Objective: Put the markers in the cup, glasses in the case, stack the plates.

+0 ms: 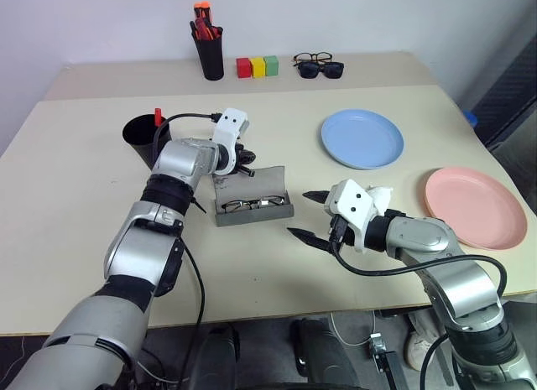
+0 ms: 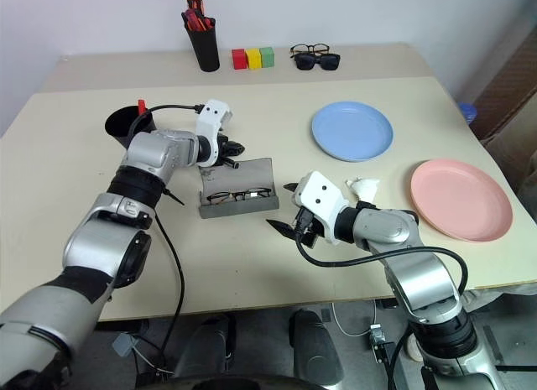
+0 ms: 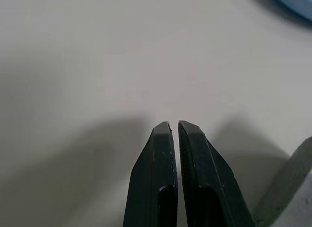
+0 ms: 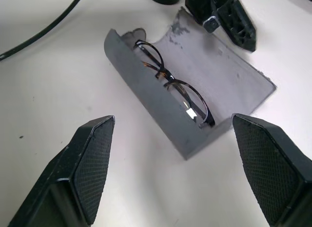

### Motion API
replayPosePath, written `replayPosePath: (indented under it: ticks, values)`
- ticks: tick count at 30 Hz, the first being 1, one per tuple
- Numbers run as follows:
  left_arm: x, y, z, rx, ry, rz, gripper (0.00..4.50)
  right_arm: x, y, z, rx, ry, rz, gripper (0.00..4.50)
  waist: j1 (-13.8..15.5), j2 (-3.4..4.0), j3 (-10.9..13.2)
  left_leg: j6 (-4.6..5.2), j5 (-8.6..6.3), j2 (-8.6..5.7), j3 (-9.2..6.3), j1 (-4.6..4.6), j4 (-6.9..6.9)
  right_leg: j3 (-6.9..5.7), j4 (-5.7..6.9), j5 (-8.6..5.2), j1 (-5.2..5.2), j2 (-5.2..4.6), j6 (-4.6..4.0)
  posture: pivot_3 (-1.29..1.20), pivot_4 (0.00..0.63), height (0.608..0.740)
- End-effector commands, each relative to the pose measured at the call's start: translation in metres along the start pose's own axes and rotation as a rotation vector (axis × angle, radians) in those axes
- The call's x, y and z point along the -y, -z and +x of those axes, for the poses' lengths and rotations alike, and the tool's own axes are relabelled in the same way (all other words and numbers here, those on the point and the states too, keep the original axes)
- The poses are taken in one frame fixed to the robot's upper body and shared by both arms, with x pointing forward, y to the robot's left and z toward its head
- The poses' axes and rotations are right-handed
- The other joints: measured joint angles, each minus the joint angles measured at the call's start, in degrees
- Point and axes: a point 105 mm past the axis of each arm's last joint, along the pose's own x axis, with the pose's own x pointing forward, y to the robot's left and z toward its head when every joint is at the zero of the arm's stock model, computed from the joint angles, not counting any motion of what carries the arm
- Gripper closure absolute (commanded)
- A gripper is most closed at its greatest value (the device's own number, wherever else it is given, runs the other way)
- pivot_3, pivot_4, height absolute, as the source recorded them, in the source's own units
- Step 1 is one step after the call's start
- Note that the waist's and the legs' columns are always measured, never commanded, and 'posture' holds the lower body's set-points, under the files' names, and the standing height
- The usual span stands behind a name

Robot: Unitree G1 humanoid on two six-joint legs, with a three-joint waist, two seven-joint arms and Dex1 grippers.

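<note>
Between both grippers, the glasses (image 4: 171, 85) lie inside the case (image 4: 214, 73).

- The cup (image 1: 139, 132) is partly hidden behind the left arm, so its contents are unclear beyond a red tip
- The pink plate (image 1: 475, 207) has its near rim in plain view beside the right arm
- The case (image 3: 287, 188) is cut off at the left wrist view's edge
</note>
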Motion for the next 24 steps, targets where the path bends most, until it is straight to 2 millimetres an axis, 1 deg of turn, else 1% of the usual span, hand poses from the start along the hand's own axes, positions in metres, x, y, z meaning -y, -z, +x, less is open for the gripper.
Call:
replayPosePath:
  ticks: [1,4,6,9,13,16,18,22,24]
  values:
    - [-0.002,-0.012,-0.005,0.015,0.028,0.033,4.28,0.000,-0.014,-0.003,0.046,0.023,-0.019,0.60,0.10,0.00,0.00,0.00,0.00,0.00,0.00,0.00,0.00,0.00,0.00,0.00,0.00,0.00,0.00,0.00,0.150,0.740]
    - [0.000,-0.006,-0.010,-0.027,0.092,0.047,4.28,0.002,-0.014,-0.001,0.049,0.033,-0.016,0.60,0.14,-0.01,0.00,0.00,0.00,-0.01,0.00,-0.03,0.00,0.00,-0.01,-0.01,0.00,-0.02,0.01,0.00,0.150,0.740]
    - [0.002,0.001,-0.014,-0.049,0.122,0.074,4.28,0.005,-0.014,0.001,0.051,0.039,-0.018,0.60,0.09,-0.01,0.00,0.00,0.00,0.00,0.00,-0.03,0.00,0.00,0.00,0.00,0.00,-0.02,0.01,0.00,0.150,0.740]
    - [0.005,0.008,-0.020,-0.059,0.158,0.106,4.28,0.007,-0.014,0.003,0.053,0.045,-0.018,0.60,0.11,0.00,0.01,0.00,0.00,0.00,-0.01,-0.03,-0.01,0.00,0.00,-0.01,-0.01,-0.02,0.01,0.00,0.150,0.740]
    - [0.007,0.005,-0.039,-0.013,0.175,0.084,4.28,0.012,-0.012,0.005,0.050,0.050,-0.020,0.60,0.08,0.00,0.01,0.00,0.00,0.01,-0.01,-0.03,-0.01,0.01,0.01,0.00,-0.01,-0.03,0.01,0.00,0.150,0.740]
    - [0.016,0.006,-0.051,0.006,0.209,0.096,4.28,0.015,-0.011,0.007,0.049,0.052,-0.023,0.60,0.09,0.01,0.01,0.00,0.00,0.01,-0.01,-0.03,0.00,0.01,0.02,0.00,-0.01,-0.03,0.01,0.00,0.150,0.740]
    - [0.023,0.011,-0.059,0.006,0.236,0.126,4.28,0.017,-0.010,0.008,0.050,0.055,-0.024,0.60,0.14,0.01,0.01,0.00,0.00,0.01,-0.01,-0.03,0.00,0.01,0.02,0.00,-0.01,-0.04,0.01,0.00,0.150,0.740]
    - [0.049,0.026,-0.078,0.003,0.329,0.191,4.28,0.025,-0.009,0.009,0.043,0.079,-0.032,0.60,0.11,0.02,0.01,0.00,0.00,0.02,0.00,-0.02,0.00,0.02,0.03,0.00,-0.01,-0.04,0.01,0.00,0.150,0.740]
    - [0.058,0.038,-0.087,-0.019,0.356,0.231,4.28,0.033,-0.008,0.007,0.040,0.109,-0.039,0.60,0.10,0.02,0.01,0.00,0.00,0.02,0.00,-0.02,0.00,0.03,0.05,0.00,-0.01,-0.05,0.00,0.00,0.150,0.740]
